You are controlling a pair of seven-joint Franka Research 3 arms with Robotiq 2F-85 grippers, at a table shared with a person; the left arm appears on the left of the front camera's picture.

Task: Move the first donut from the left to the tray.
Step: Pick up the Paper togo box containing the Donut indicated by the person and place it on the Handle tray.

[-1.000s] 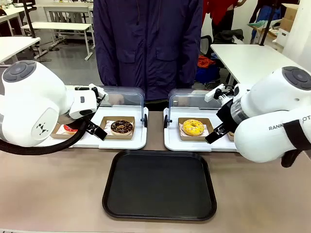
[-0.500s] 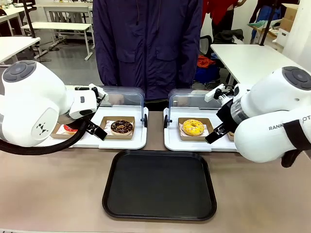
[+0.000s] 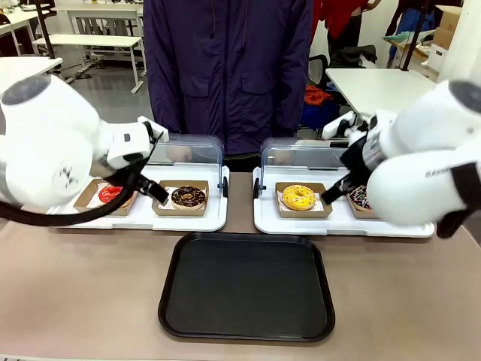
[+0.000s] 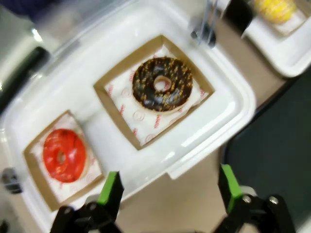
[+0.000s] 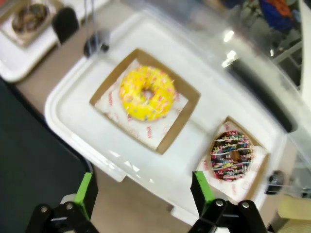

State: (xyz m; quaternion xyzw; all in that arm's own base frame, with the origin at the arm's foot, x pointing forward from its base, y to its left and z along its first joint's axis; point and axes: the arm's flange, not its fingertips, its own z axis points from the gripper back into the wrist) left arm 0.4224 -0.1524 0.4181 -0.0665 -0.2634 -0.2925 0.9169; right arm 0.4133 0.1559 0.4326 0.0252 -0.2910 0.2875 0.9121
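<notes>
The first donut (image 4: 64, 155), glazed bright red, sits in its square cardboard holder (image 4: 30, 162) at the left end of the left white tray (image 4: 228, 97), just beside the chocolate donut (image 4: 163, 83) in its own holder. The black tray (image 3: 246, 286) lies bare in front of both white trays, nearer the robot. The left gripper (image 4: 170, 189) hangs above the white tray's near rim with its jaws spread wide and nothing between them. In its wrist view the red donut lies off to one side of the fingers, while the chocolate one sits more squarely ahead. The likeliest fault, then, is a descent onto the wrong holder, or a finger coming down on the red glaze and smearing it. A pinch on only the holder's thin wall could let the card buckle or tip, sliding the donut out on the way over. A low approach could also catch the white tray's rim and drag both donuts along. The raised clear lid (image 3: 192, 150) behind leaves little room on the far side. The right gripper (image 5: 144, 194), likewise spread and empty, hovers by the yellow donut (image 5: 147, 93), well apart from that path.
</notes>
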